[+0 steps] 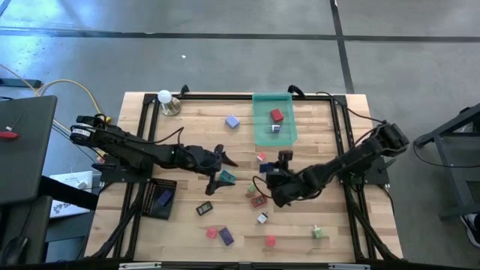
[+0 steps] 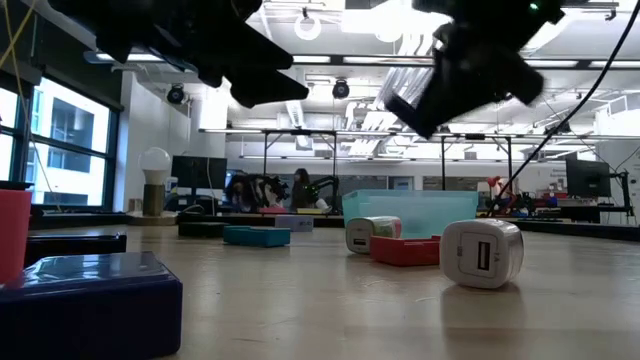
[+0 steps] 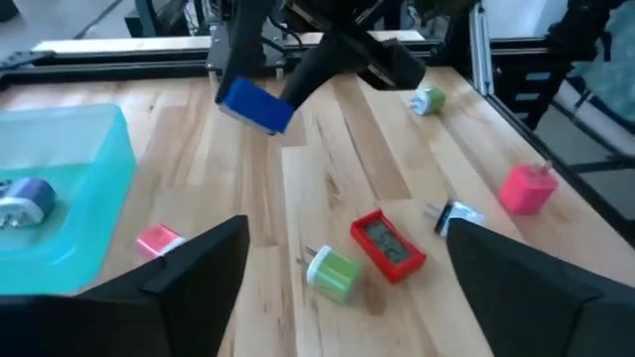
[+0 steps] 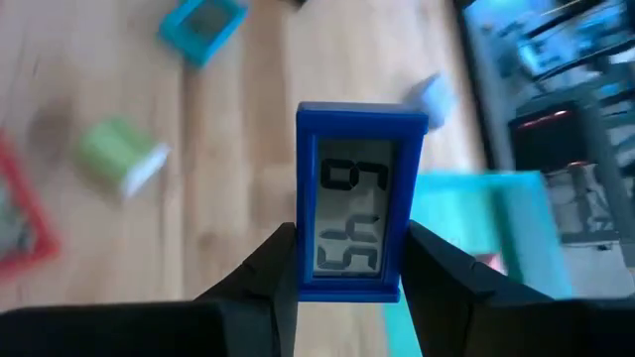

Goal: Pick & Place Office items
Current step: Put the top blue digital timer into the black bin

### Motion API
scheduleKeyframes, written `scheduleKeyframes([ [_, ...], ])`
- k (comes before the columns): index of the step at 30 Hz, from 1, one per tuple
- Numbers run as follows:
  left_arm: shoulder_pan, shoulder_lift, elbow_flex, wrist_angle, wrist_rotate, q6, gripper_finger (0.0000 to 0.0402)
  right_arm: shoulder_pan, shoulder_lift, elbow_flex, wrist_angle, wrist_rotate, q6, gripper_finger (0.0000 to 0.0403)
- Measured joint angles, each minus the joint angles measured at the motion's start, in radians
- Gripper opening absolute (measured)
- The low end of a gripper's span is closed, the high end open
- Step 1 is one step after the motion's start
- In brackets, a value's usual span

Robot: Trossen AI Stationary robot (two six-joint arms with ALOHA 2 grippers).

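My right gripper (image 4: 352, 260) hangs over the table's middle (image 1: 268, 174), shut on a small blue digital clock (image 4: 360, 198). The left wrist view shows that clock (image 3: 256, 104) raised above the wood. My left gripper (image 1: 223, 160) hovers open just left of it, above a teal clock (image 1: 227, 178) that lies flat. Below its spread fingers (image 3: 203, 263) a red clock (image 3: 389, 243) and a green-and-white plug (image 3: 332, 273) lie on the table. Other small pieces lie scattered toward the near edge. My right gripper pinches the blue clock between its two fingers by its long side edges, near one short end (image 4: 349, 286). The fingers slant down from the table's right. The clock is lifted clear of the table, and its display faces the wrist camera.
The translucent green tray (image 1: 274, 136) sits at the far middle with a red piece and a small white piece inside. A black tray (image 1: 154, 202) near the left edge holds a purple piece. The white ball on its metal base (image 1: 166, 98) stands at the far left corner. A black frame borders the table.
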Motion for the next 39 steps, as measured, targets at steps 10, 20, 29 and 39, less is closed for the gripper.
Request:
scheduleKeyframes([
  [10,0.000,0.000,0.000,0.023,-0.003,-0.027,0.0353,-0.010,-0.105,0.000,0.291,0.053,-0.120,0.0127],
  [20,-0.007,0.000,0.000,0.046,-0.003,-0.045,0.0353,-0.003,-0.089,-0.119,0.788,-0.059,-0.300,0.0127],
  [29,-0.007,0.000,0.000,0.086,-0.003,-0.030,0.0353,-0.003,-0.089,-0.251,1.168,-0.151,-0.437,0.0127],
  [39,-0.007,0.000,0.000,0.158,-0.003,0.036,0.0353,-0.050,-0.089,-0.285,1.219,-0.279,-0.354,0.0127],
])
